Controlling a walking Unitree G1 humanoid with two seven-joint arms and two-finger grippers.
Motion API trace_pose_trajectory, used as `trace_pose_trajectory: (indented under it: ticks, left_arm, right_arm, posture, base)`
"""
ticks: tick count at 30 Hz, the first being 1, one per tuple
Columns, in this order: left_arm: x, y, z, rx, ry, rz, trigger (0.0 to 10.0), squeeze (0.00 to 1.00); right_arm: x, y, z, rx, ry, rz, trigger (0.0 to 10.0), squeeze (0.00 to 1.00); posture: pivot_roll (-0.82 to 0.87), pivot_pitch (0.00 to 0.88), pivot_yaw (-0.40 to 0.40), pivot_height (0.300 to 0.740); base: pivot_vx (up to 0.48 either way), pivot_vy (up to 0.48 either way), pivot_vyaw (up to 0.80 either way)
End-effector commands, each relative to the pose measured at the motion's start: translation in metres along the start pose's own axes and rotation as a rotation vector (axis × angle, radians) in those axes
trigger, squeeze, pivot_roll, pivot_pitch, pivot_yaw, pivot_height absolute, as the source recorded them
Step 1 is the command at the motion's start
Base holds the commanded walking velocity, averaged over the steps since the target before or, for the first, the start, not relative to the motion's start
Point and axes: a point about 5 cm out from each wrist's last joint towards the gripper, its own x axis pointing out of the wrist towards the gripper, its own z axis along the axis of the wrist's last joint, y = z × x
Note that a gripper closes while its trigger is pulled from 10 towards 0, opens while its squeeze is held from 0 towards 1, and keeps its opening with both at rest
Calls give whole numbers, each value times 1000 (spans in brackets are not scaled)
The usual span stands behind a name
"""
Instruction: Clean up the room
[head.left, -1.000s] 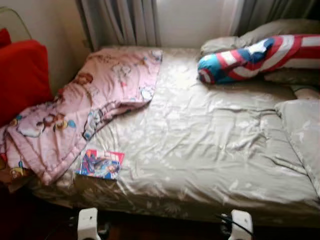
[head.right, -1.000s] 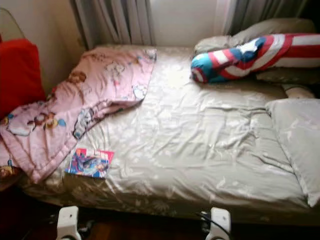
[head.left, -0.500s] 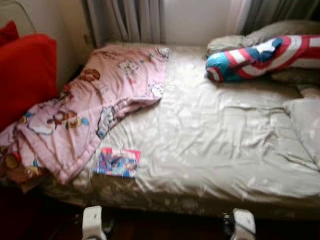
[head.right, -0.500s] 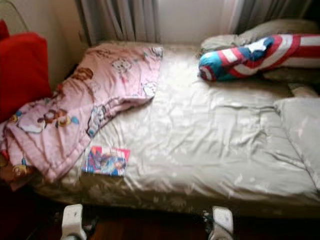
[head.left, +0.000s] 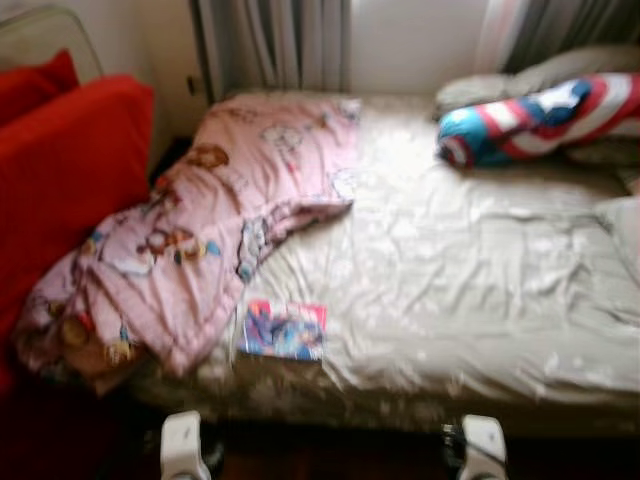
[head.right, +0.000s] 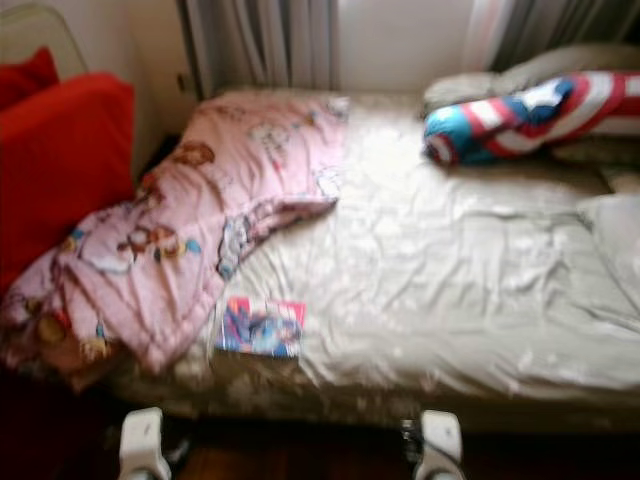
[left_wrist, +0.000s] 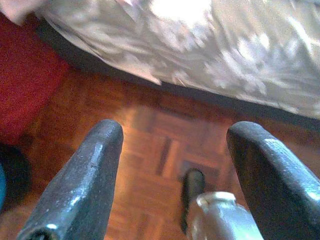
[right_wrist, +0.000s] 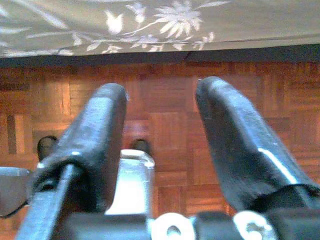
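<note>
Crumpled pink cartoon-print quilt (head.left: 190, 250) is draping off the beige bed (head.left: 480, 270); likely soft, bulky, best pinched at a thick fold. Left gripper (left_wrist: 172, 165) and right gripper (right_wrist: 160, 130) are hanging wide open, empty, over parquet floor (right_wrist: 165, 85).

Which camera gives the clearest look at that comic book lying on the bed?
The right eye view: the comic book lies whole near the bed's front edge, beside the pink blanket, slightly less blurred there. The left eye view shows the same book, softer. The wrist views look at the wooden floor and bedspread hem instead.
</note>
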Motion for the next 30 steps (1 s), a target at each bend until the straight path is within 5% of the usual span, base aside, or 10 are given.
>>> trace_pose_trajectory:
  ticks: [1,11,30]
  left_arm:
    - [-1,-4,-6,-7,22,-4,10000,0]
    - [-1,-2,-4,2,20,-7,10000,0]
    - [-1,-2,-3,1,12,-17,10000,0]
  right_arm:
    - [-2,-9,-8,-8,28,-23,10000,0]
    - [-2,-4,-8,-9,30,-19,10000,0]
    - [-4,-6,-15,-10,47,-23,10000,0]
  posture:
    - [-7,38,6,740]
    - [-11,28,11,740]
    - [-27,51,15,740]
  base:
    - [0,386,0]
    - [0,383,0]
    - [0,0,0]
